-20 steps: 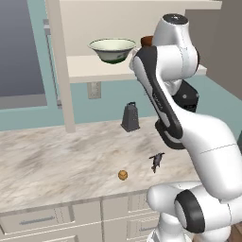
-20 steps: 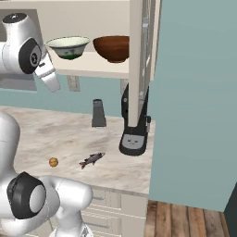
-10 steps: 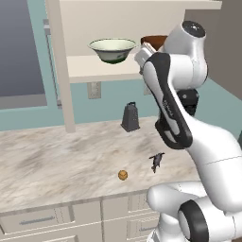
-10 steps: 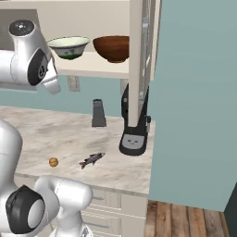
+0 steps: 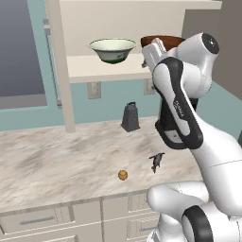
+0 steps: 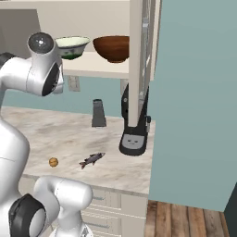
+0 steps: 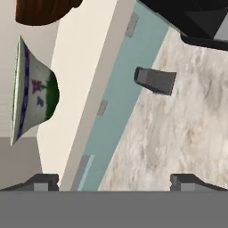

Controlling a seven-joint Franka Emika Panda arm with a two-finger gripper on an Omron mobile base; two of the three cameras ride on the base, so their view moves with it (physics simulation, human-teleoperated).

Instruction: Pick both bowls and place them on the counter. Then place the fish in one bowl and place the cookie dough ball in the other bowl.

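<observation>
Bowls both up on the plain cream shelf board [image 5: 94,71], none on the counter yet. Wide cream-white bowl with green outer markings [image 5: 112,49] sits upright, mid-shelf; glossy reddish-brown wood-like bowl [image 6: 112,47] stands just beside it, toward the upright post, apart from it as far as I can tell. Long beige-and-grey marbled stone counter [image 5: 56,160] below carries the small dark grey fish [image 5: 156,161] and the tiny golden-brown cookie dough ball [image 5: 123,175], near each other, not touching. Dark metal grater [image 5: 130,117] near the back wall, black coffee machine [image 6: 134,127] at the post.

Two-finger gripper [image 7: 115,180] is raised to shelf height, rolled sideways, jaws spread wide, holding nothing. Hand view has the cream bowl off to one side, not between the tips.

Handling, my read: cream bowl looks ceramic, so stiff, glazed, slippery, chips if dropped. Flared wall is too wide to span, so pinch the rim, one finger inside, one outside. Brown bowl probably lighter and grippier; same rim pinch. Risk: bowl tilting on a one-sided grip.
</observation>
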